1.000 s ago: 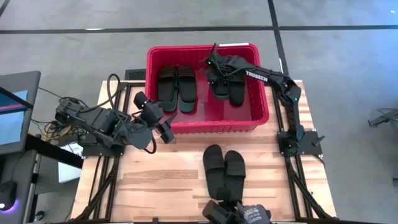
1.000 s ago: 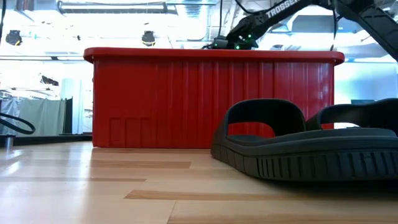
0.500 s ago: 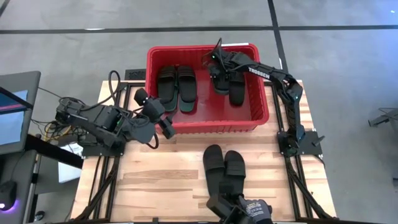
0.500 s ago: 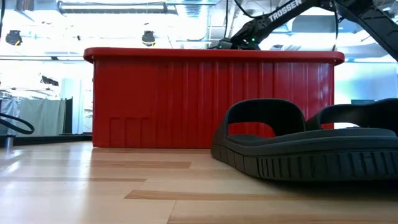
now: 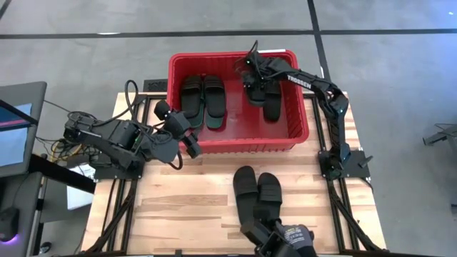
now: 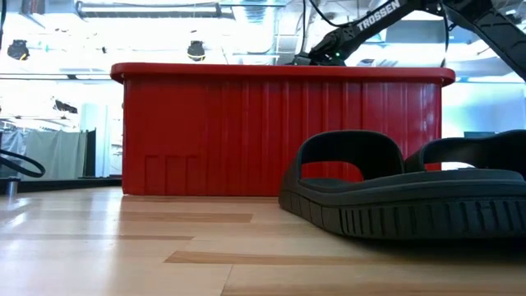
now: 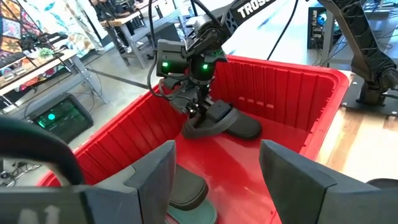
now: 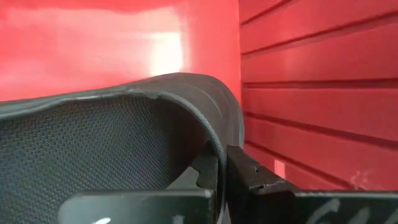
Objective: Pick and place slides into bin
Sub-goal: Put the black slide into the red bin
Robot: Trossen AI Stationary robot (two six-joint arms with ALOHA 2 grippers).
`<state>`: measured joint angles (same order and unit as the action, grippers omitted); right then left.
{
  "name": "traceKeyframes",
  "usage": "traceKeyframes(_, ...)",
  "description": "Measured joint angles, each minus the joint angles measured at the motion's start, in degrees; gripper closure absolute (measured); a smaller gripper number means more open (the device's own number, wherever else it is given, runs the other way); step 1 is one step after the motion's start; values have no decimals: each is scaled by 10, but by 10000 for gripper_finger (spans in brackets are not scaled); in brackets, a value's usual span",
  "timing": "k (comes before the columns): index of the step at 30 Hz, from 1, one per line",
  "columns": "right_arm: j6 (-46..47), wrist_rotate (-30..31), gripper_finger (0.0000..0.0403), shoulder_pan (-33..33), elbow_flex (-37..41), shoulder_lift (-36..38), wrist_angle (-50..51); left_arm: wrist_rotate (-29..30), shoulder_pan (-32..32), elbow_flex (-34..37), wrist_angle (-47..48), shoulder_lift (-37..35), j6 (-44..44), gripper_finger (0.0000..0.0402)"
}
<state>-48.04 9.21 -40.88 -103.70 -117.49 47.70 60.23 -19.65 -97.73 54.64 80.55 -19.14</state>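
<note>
Right gripper (image 7: 200, 107) clenched on a black slide (image 5: 255, 91) at the bin's (image 5: 300, 137) far right corner. Left gripper (image 5: 191, 146) released, outside the near-left rim. Rubber looks light, bendy; strap grips best.

Bright even light; bin (image 8: 93, 37) floor shows glare.

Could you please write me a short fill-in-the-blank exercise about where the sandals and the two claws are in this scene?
1. The right claw is inside the red ____, gripping a black sandal.
2. A pair of black sandals lies in the bin on its ____ side in the high view.
3. The pair of sandals still on the table is ____ in colour.
4. The left claw, holding nothing, sits outside the bin's ____ corner.

Missing words: bin; left; black; front-left
</note>
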Motion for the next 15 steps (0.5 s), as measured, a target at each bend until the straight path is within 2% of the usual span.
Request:
traceKeyframes(7,-5,-32,402,-5,0,0,0,0,0,0,1,0,0,181)
traceKeyframes(15,-11,-38,402,-12,0,0,-1,0,0,0,0,0,-2,182)
